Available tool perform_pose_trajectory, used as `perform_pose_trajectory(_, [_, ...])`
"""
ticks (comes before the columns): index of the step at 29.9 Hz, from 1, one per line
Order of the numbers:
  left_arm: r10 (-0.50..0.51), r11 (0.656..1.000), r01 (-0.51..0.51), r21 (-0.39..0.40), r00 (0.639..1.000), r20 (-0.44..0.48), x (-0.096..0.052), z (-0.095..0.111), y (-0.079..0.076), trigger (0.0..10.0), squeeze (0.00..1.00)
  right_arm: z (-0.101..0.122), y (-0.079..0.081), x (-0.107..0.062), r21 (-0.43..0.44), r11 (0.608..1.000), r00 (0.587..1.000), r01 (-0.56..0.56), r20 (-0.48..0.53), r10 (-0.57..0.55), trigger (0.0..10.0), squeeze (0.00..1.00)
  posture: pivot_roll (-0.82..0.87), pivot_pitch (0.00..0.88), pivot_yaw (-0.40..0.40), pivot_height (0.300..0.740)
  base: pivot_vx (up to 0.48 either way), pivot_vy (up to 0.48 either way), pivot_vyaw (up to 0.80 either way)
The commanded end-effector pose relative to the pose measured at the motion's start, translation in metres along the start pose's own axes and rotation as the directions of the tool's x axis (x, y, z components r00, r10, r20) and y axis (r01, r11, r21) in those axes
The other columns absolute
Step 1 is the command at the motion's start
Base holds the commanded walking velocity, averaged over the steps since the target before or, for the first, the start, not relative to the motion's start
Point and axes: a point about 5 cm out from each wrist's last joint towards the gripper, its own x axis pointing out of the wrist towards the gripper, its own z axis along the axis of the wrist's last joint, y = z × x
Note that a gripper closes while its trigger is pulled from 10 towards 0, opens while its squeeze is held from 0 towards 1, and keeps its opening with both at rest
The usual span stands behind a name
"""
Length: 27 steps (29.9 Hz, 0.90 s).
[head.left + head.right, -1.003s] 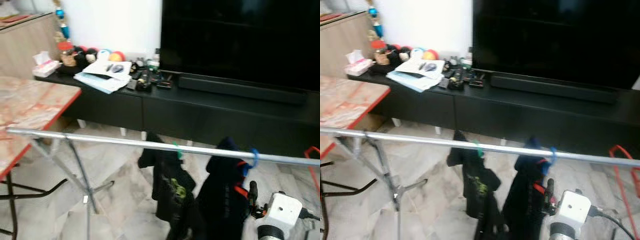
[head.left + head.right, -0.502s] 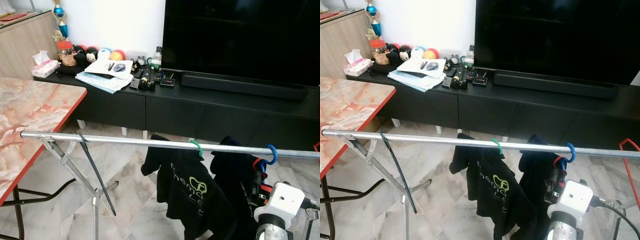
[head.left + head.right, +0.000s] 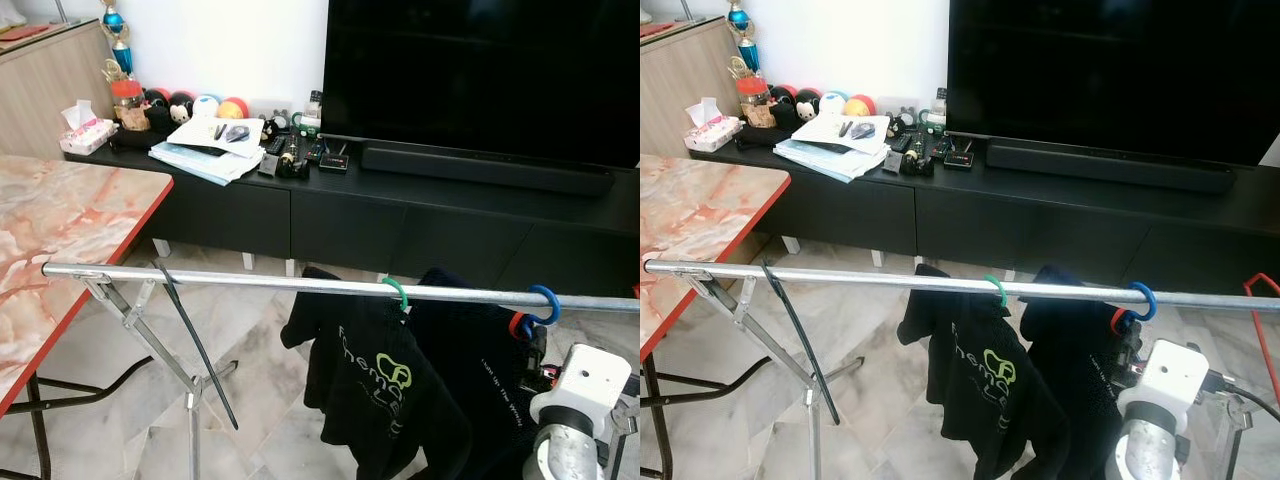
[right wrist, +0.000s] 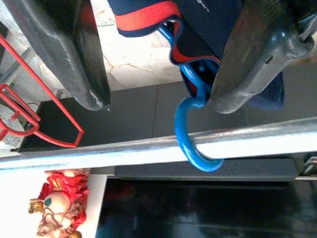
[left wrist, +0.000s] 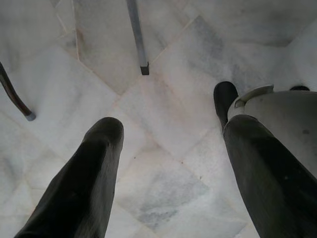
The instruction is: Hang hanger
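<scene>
While the blue hanger (image 4: 190,130) sits hooked over the metal rail (image 3: 300,285), its hook loops round the rail near the rail's right end, dark garment (image 3: 475,360) with red trim hanging below it. Right pincer (image 4: 158,99) is just under the rail at the hanger's neck, fingers (image 4: 257,54) apart: one finger is right against the hook's stem, the other stands off to the side, not touching. Can't tell if the near finger actually presses the plastic.

Green hanger (image 3: 396,291) hooks on the same rail just left of the blue one, carrying a black shirt (image 3: 375,395) with a green and white print. Shirt and dark garment overlap at their edges. Right arm's white wrist block (image 3: 585,385) shows low right, beside the dark garment.

Rail runs across the scene on a folding metal stand (image 3: 150,340), crossed legs at its left end, on a pale marble floor (image 3: 260,360). Red wire rack (image 3: 1262,310) at far right, behind the rail.

Left pincer (image 5: 168,148) hangs idle, pointing at the floor, fingers wide apart, gripping nothing; a stand leg's foot (image 5: 143,68) is ahead of it.

Marble-top bench (image 3: 60,230) with red edge on the left. Behind: long black TV cabinet (image 3: 400,220) with a big dark TV (image 3: 480,75), soundbar (image 3: 485,172), papers (image 3: 205,145), tissue box (image 3: 85,132), small toys and remotes.
</scene>
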Motion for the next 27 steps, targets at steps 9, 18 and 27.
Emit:
perform_pose_trajectory(9, [0.000,1.000,0.000,-0.018,1.000,-0.015,-0.002,-0.007,0.002,10.0,0.00,-0.005,0.004,-0.001,0.007,1.000,1.000,0.000,-0.031,0.000,10.0,0.00,-0.02,0.044,0.005,0.740,0.000,-0.052,0.00])
perform_pose_trajectory(18, [-0.025,0.999,0.025,-0.033,1.000,-0.017,-0.002,-0.008,-0.001,10.0,0.00,-0.005,0.002,0.002,-0.002,1.000,0.999,0.016,-0.044,-0.016,10.0,0.00,-0.02,0.047,0.003,0.740,0.000,0.000,0.00])
perform_pose_trajectory(27, [-0.074,0.996,0.073,-0.041,0.997,-0.017,-0.001,-0.007,-0.006,10.0,0.00,-0.016,-0.015,-0.001,-0.045,0.993,0.981,0.105,-0.157,-0.111,10.0,0.00,-0.02,0.066,0.008,0.740,0.000,0.000,0.00])
